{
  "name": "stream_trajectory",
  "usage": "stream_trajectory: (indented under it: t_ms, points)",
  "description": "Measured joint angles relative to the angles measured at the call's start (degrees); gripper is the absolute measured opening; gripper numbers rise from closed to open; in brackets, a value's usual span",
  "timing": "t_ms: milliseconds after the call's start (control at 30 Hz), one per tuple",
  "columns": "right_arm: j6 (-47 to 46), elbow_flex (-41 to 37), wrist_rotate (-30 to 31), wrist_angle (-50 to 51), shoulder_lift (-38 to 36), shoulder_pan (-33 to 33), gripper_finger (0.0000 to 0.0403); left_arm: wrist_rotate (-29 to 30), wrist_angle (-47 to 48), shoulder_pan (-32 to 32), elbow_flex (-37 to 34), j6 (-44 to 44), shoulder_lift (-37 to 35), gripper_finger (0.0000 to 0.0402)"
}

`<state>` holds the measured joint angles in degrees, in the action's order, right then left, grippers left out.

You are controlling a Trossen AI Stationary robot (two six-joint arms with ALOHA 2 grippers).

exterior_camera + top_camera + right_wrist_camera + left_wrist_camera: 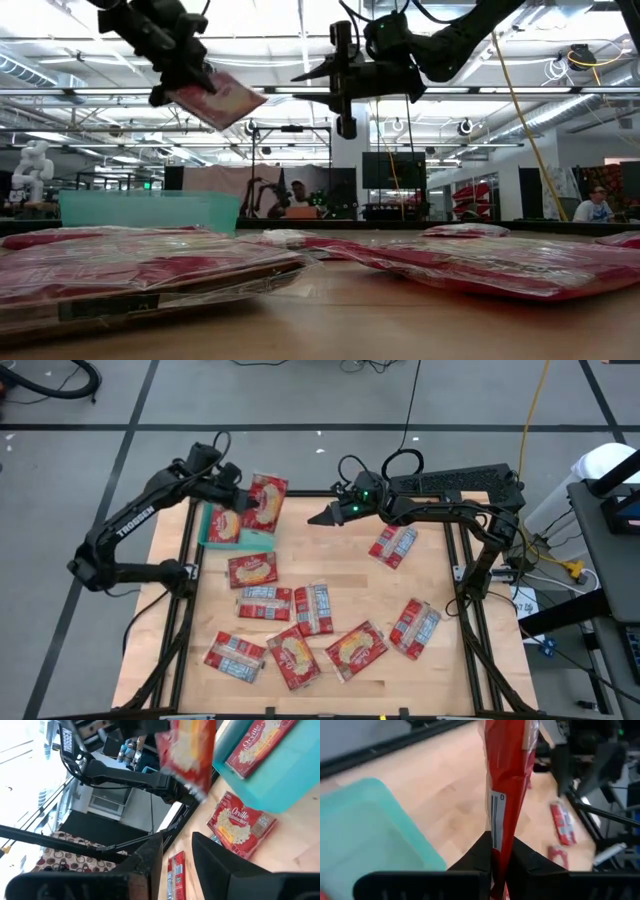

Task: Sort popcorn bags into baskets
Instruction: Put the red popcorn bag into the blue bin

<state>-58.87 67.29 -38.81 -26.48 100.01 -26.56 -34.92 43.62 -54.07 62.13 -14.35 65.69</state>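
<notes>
**Left hand holds a bag above the basket; right hand empty nearby**

- Left hand (238,500), upper left of the high view, clenched on a red bag (266,502). In the left wrist view the bag (506,785) stands edge-on, rising straight out from between the two fingers (475,857), pinched at its lower edge.
- Low view: the held bag (218,100) hangs tilted, well clear of the worktop, in the upper left of the frame, above and slightly right of the basket (148,210).
- Basket (255,543): teal tray at upper left of the worktop (430,585), largely under the left hand and the held bag. The right wrist view shows one bag (252,742) lying inside it.
- Right hand (322,517), upper centre of the high view, points toward the left hand, apart from the held bag. Fingers (150,860) part-way released with a gap between them, nothing held.
- Other bags flat on the worktop: one just below the basket (252,570), a cluster along the lower middle (300,605), one at lower left (235,657), one at upper right (393,546), one at lower right (414,627).
- Low view background: a person (296,196) seated at centre, another (597,205) at far right.
</notes>
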Motion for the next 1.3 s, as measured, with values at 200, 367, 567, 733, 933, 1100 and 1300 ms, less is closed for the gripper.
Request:
stream_trajectory:
  t_ms: [200, 367, 567, 733, 933, 1100, 1300]
  points:
    - [-0.46, 0.0, 1.7, -0.02, 0.0, 1.37, 0.01, 0.11, -0.66, -6.84, -6.41, 0.13, 0.07, 0.0018]
    - [-0.2, 0.0, 5.77, -0.04, 0.0, 2.48, 0.01, 0.0, -2.77, -9.87, -12.57, -0.39, 0.11, 0.0035]
    - [-0.02, 0.0, 7.18, -0.04, 0.0, 2.68, 0.01, 0.79, -13.29, -10.24, -18.75, -7.16, 0.09, 0.0019]
    - [-0.05, 0.0, 7.23, -0.04, 0.0, 2.62, 0.01, 2.21, -19.17, -9.83, -22.98, -12.43, 1.3, 0.0017]
    - [0.09, 0.0, 7.14, -0.04, 0.0, 2.62, 0.01, 2.6, -20.44, -9.24, -25.05, -11.55, 3.53, 0.0041]
    - [1.21, 0.0, 7.0, -0.03, 0.0, 2.49, 0.01, 2.43, -21.02, -7.61, -25.07, -9.54, 5.86, 0.0026]
    - [1.47, 0.0, 5.51, 0.05, 0.0, 2.14, 0.01, 3.1, -21.52, -6.21, -25.07, -11.73, 8.2, 0.0032]
